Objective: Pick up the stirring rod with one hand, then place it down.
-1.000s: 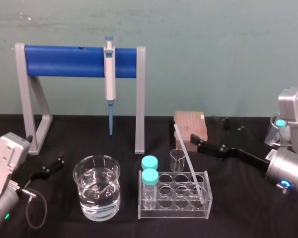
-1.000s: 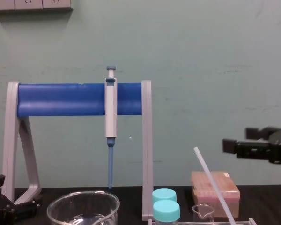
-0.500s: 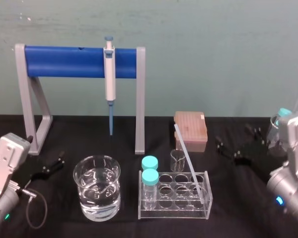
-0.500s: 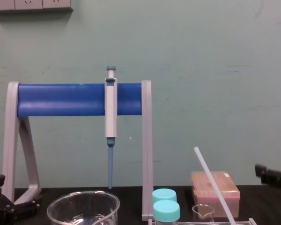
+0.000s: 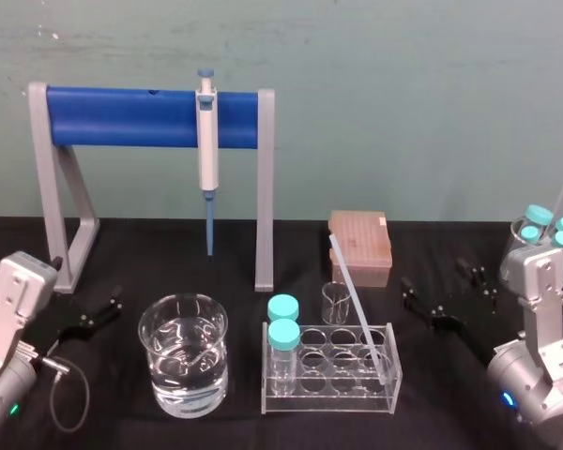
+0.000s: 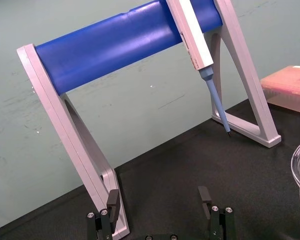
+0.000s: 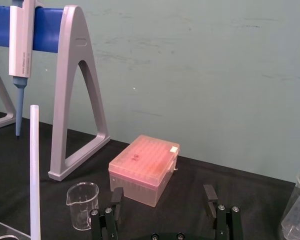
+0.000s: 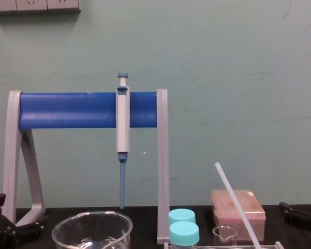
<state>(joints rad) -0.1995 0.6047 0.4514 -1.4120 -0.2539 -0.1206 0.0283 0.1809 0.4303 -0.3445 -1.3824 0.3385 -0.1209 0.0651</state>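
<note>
The rod (image 5: 359,309) looks light, stiff, slick; pinch its upper half gently. Right end effector (image 7: 163,196) spread nearby, left end effector (image 6: 158,197) spread, parked

A pipette (image 5: 206,131) hangs on the blue stand (image 5: 122,117); a water beaker (image 5: 183,382) sits beside the tube rack (image 5: 328,399).

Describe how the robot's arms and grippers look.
Both arms have silver-grey boxy housings. The left arm carries a small green light and a thin looping grey cable; the right arm has a blue light. The left gripper and right gripper are black, with flat fingers fixed by silver screws.
</note>
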